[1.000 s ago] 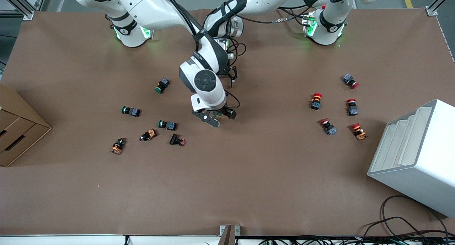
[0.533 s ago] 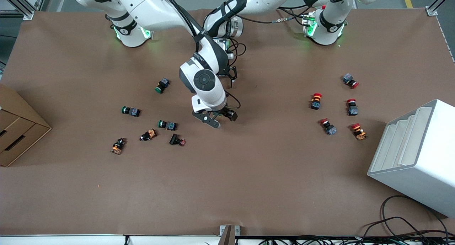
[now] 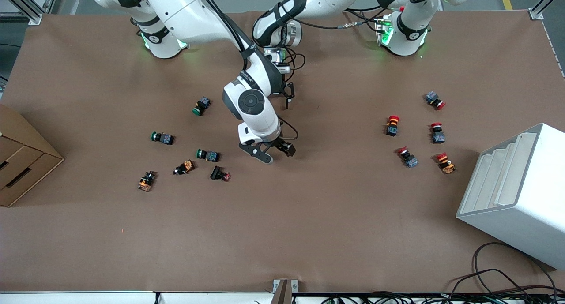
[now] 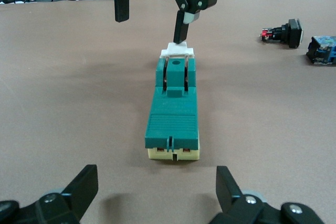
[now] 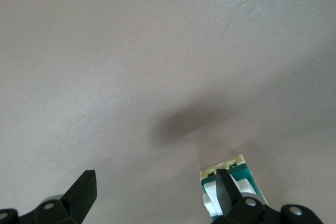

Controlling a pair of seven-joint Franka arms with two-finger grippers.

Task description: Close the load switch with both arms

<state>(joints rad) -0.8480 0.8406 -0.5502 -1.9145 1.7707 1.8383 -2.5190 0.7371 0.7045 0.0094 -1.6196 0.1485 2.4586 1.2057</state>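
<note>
Centre of the front view: the right gripper (image 3: pixel 270 153) is low over the table, jaws spread wide, one fingertip (image 4: pixel 181 27) apparently on the white lever (image 4: pixel 177 52). The load switch (image 4: pixel 173 114) lies mid-table, its long axis running gripper to gripper. Just above centre, the left gripper (image 3: pixel 287 95), jaws released, faces its cream end, apart.

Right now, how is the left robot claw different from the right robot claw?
The left arm's black two-finger claw sits low at the cream end of the dark green rectangular load switch, not touching it; the right arm's black two-finger claw points down with one fingertip seemingly on its white lever. The switch lies centred before the left claw, but off to one finger of the right claw. Both claws are open.
</note>
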